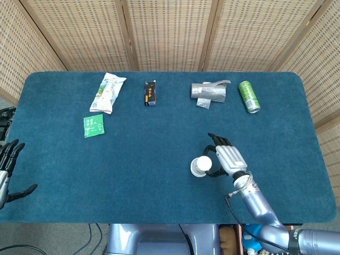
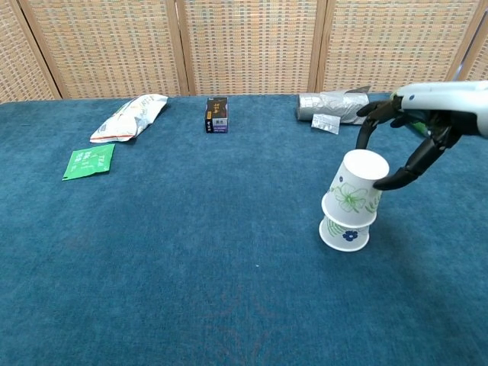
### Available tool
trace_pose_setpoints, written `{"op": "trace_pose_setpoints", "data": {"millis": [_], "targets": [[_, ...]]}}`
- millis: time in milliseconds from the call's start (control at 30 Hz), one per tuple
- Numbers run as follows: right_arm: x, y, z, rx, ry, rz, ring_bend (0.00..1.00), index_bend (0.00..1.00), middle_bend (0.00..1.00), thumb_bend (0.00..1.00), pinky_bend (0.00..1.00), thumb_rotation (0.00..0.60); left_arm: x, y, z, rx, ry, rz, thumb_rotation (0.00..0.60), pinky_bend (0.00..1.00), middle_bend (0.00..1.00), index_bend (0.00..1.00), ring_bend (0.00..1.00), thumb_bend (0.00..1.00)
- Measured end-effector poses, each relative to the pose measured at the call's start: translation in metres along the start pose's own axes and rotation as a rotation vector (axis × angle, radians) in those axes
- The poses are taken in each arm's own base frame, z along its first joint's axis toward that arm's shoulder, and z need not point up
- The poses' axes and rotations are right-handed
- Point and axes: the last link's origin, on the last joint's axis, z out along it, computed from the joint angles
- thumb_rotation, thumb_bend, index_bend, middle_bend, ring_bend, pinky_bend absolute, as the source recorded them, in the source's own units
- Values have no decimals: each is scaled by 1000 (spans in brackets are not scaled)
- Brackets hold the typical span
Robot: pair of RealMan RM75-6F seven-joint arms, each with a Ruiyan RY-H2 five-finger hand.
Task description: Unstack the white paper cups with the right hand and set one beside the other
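Two white paper cups stand upside down near the table's front right. The upper cup (image 2: 355,187), printed with a green flower, is lifted partway off and tilted. Under it the lower cup (image 2: 344,233), with a blue flower, rests on the cloth. My right hand (image 2: 408,133) pinches the upper cup near its base, thumb on one side and fingers on the other. From the head view the cups (image 1: 201,166) show as one white disc beside the right hand (image 1: 227,158). My left hand (image 1: 7,170) hangs off the table's left edge, fingers spread, holding nothing.
Along the far side lie a white snack bag (image 1: 109,92), a green packet (image 1: 94,126), a small dark box (image 1: 151,93), a roll of silver plastic (image 1: 209,92) and a green can (image 1: 248,96). The blue cloth (image 1: 143,154) covers the table.
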Motion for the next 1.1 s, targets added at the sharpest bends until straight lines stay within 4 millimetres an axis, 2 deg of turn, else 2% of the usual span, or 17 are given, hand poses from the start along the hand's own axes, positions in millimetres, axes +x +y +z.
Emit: {"op": "trace_pose_setpoints", "data": {"millis": [333, 567, 833, 1100], "targets": [[37, -12, -23, 40, 51, 32, 0, 451, 20, 349, 0, 600, 0, 0, 0, -4, -4, 0, 600, 0, 0, 0, 0, 38], [62, 7, -32, -12, 101, 27, 0, 451, 20, 349, 0, 600, 0, 1, -1, -5, -3, 1, 600, 0, 0, 0, 0, 37], [62, 43, -32, -90, 92, 39, 0, 451, 20, 349, 0, 600, -2, 2, -1, -7, -12, 6, 600, 0, 0, 0, 0, 37], [41, 79, -20, -154, 49, 45, 0, 451, 21, 349, 0, 600, -4, 3, 0, -3, -23, 11, 600, 0, 0, 0, 0, 38]]}}
